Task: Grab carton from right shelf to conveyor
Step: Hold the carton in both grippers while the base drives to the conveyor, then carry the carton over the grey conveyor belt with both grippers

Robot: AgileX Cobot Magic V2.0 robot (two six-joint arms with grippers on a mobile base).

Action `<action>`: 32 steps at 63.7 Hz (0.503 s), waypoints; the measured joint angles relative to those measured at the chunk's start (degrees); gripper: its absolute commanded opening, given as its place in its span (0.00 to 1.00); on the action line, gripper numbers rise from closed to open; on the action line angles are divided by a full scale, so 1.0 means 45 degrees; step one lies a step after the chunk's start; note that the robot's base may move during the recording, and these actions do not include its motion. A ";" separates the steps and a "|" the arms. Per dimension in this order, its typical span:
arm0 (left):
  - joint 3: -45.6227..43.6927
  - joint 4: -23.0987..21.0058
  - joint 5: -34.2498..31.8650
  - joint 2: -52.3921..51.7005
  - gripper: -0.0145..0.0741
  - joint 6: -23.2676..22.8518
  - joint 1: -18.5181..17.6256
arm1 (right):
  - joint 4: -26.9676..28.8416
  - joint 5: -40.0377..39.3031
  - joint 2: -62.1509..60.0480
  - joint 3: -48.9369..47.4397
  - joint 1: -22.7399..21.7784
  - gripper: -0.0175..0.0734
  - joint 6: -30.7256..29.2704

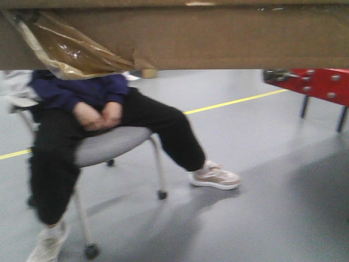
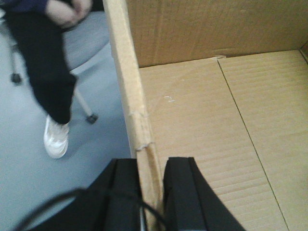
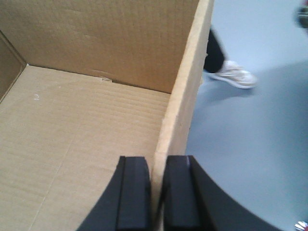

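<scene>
Grey floor (image 1: 262,164) with a yellow line (image 1: 234,101) is filling the front view, and a person (image 1: 109,120) is sitting there on a wheeled chair (image 1: 109,144). Above, the carton (image 1: 218,38) is hanging across the whole top edge, close to the camera, with a scrap of brown tape (image 1: 71,49) peeling at its left. In the left wrist view, the left gripper (image 2: 151,190) is clamping the carton's left wall (image 2: 132,96), one finger outside and one inside. In the right wrist view, the right gripper (image 3: 159,192) is pinching the opposite wall (image 3: 185,96) in the same way. So I am judging that you are in the carrying step, with the carton in the air between both arms. The next move is asking you to move both arms together without pulling the thin walls apart, then to lower the carton flat before you are opening the fingers. The right shelf is not showing in any view. A red frame (image 1: 316,84) at the right may belong to the conveyor, but its belt is hidden and I cannot tell. The carton's underside is also hidden, and the person's face is covered by the tape.
</scene>
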 measured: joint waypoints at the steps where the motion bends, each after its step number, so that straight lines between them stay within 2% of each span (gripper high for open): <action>1: 0.0000 0.0012 0.0000 0.0000 0.14 0.0000 0.0000 | 0.0000 0.0000 0.0000 0.0000 0.0000 0.12 0.0000; 32: 0.0000 0.1356 -0.0181 0.0000 0.14 0.0000 -0.0106 | 0.0144 -0.0176 0.0000 0.0000 0.0000 0.12 0.0000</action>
